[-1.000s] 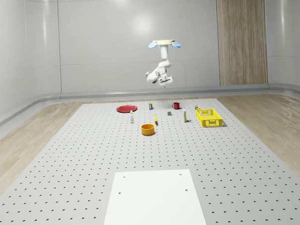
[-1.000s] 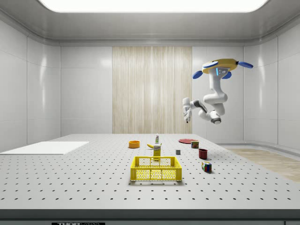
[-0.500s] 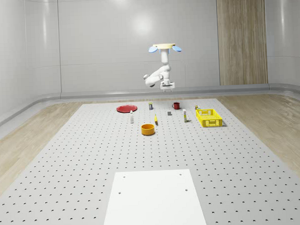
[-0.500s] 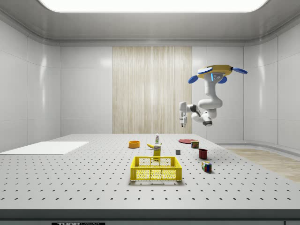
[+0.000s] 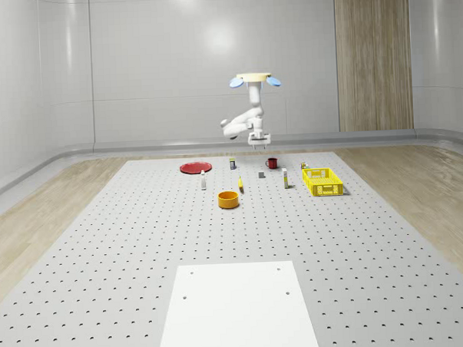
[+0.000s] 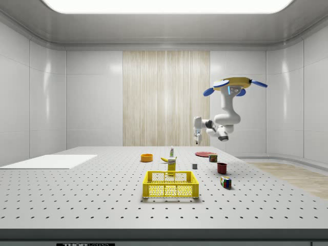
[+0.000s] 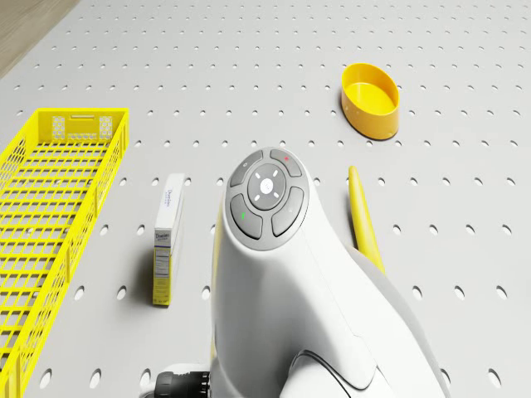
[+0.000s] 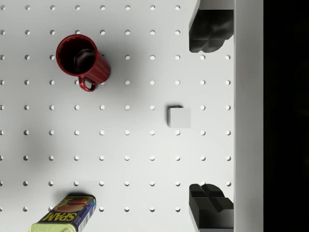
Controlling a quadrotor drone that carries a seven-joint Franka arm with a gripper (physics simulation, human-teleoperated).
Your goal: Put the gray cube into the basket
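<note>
Since one second ago the drone (image 5: 253,79) has dropped lower and the arm has swung its hand (image 6: 197,135) to point straight down; objects on the counter (image 5: 142,246) are unmoved.

Nearest in the whole-scene view lies a white panel (image 5: 236,308), flat on the counter. Beyond it stand the orange bowl (image 5: 229,199) and the yellow basket (image 5: 322,181), well apart from each other. The gray cube (image 8: 179,117) sits on the counter farther back, outside the basket, between the basket and the bowl. A red mug (image 8: 81,58) and a tin (image 8: 67,216) lie near the cube, touching nothing. The drone hovers above this far group. The hand hangs well above the cube, released, fingers (image 8: 208,30) spread wide, holding nothing.
</note>
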